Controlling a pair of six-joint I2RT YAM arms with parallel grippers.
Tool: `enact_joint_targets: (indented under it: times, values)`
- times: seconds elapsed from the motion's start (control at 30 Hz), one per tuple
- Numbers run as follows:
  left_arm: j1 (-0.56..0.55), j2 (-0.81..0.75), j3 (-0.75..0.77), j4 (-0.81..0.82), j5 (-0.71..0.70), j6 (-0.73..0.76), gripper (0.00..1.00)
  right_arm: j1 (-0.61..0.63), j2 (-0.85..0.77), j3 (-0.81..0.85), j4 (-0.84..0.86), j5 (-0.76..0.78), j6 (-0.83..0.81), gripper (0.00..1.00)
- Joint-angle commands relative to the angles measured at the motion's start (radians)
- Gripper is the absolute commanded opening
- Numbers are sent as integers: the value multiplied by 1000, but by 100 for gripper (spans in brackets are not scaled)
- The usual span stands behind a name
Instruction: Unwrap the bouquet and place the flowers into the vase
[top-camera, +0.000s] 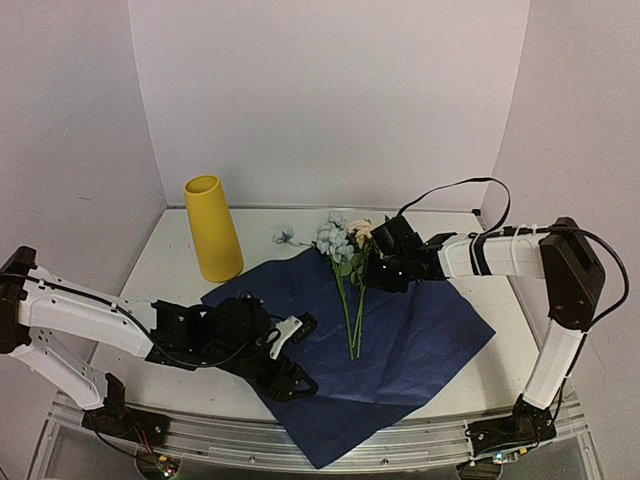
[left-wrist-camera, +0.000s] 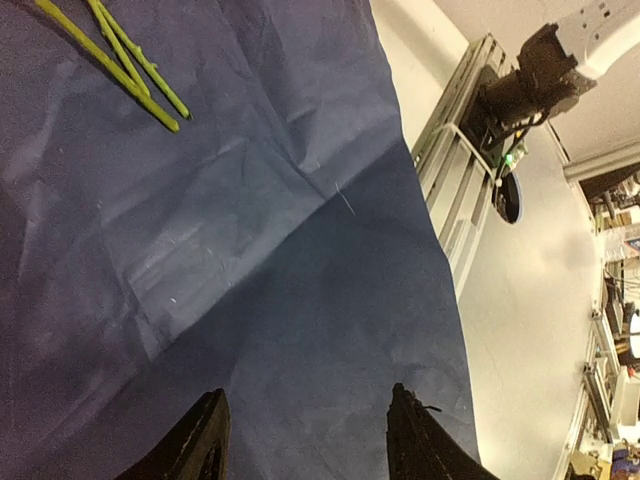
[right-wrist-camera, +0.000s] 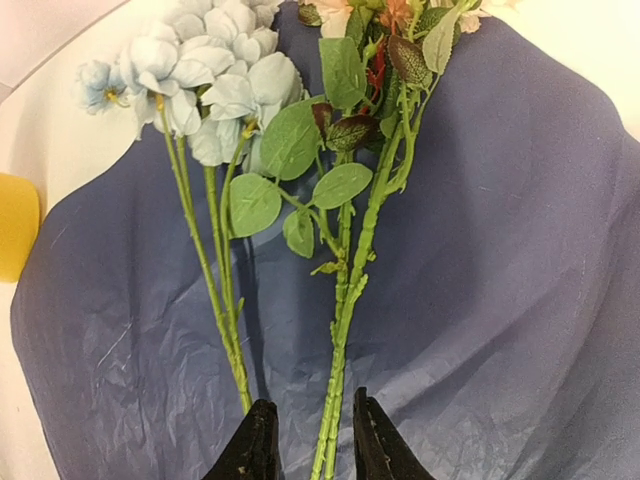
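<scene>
The bouquet lies opened out: the flowers (top-camera: 340, 250) rest loose on a flat navy paper sheet (top-camera: 420, 340), heads toward the back wall. Pale blue blooms (right-wrist-camera: 220, 90) lie to the left, and green leafy stems (right-wrist-camera: 345, 290) with peach flowers at the top lie to the right. My right gripper (right-wrist-camera: 312, 410) is open just above the paper, and the leafy stems pass between its fingers. The yellow vase (top-camera: 213, 230) stands upright at the back left, off the paper. My left gripper (left-wrist-camera: 307, 392) is open wide over bare navy paper (left-wrist-camera: 250, 200), holding nothing. The stem ends (left-wrist-camera: 130, 65) lie beyond it.
The paper's near corner hangs over the table's front metal rail (left-wrist-camera: 450, 170). The white table (top-camera: 160, 270) is enclosed by walls at the back and on both sides. The right arm's base (left-wrist-camera: 530, 80) sits at the near right edge. A sliver of the vase (right-wrist-camera: 15, 225) shows left of the paper.
</scene>
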Motion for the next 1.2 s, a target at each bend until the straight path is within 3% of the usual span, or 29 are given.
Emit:
enact_joint_targets:
  times: [0.0,0.17,0.47,0.53,0.63,0.8,1.17]
  values:
    - [25,-77,-3,22,-192,-49,56,-28,50,62,4,30,14,29]
    - [98,-121,-29,22,-331,-101,57,-41,101,101,7,34,23,29]
    - [186,-123,-20,25,-412,-75,61,-62,187,168,11,18,17,27]
    - [187,-121,-19,24,-433,-73,67,-66,194,172,11,17,19,26]
    - [186,-129,-24,26,-457,-71,86,-85,205,167,20,8,21,25]
    - [187,-148,-30,26,-495,-64,99,-93,236,182,33,-7,19,24]
    - [186,-154,-18,26,-496,-29,99,-110,287,206,55,-49,18,23]
